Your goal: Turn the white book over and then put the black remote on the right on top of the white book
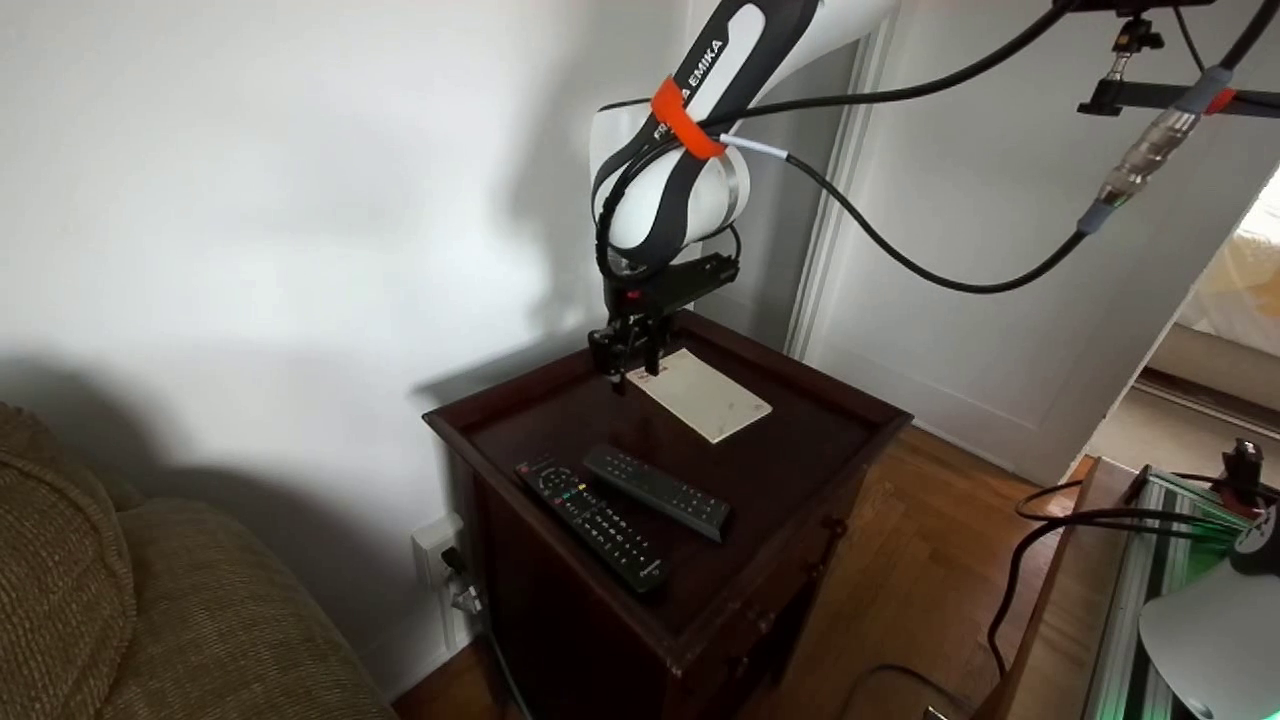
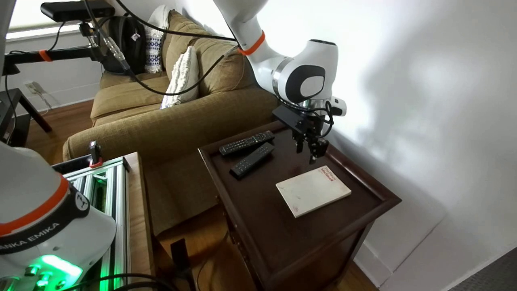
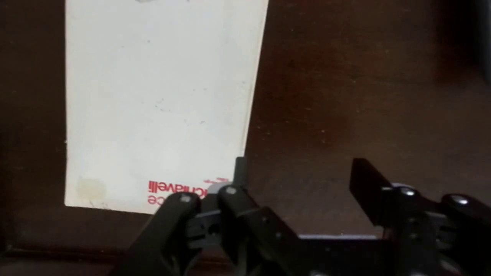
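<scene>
The white book [image 1: 700, 393] lies flat on the dark wooden side table, its red-printed cover facing up; it also shows in an exterior view [image 2: 313, 192] and the wrist view [image 3: 161, 99]. The black remote [image 1: 657, 490], slim and plain, lies apart from the book, also seen in an exterior view [image 2: 252, 159]. My gripper [image 1: 636, 378] is open and empty, pointing down above the table by the book's titled end [image 2: 305, 156]. In the wrist view [image 3: 299, 165], one finger overlaps the book's long edge and the other is over bare wood. Neither is in contact with the book or the table.
A longer remote with coloured and light buttons [image 1: 590, 522] lies beside the black remote, also in an exterior view [image 2: 247, 142]. The side table [image 2: 258, 242] has a raised rim and stands against a white wall. A brown sofa [image 2: 173, 117] stands beside it.
</scene>
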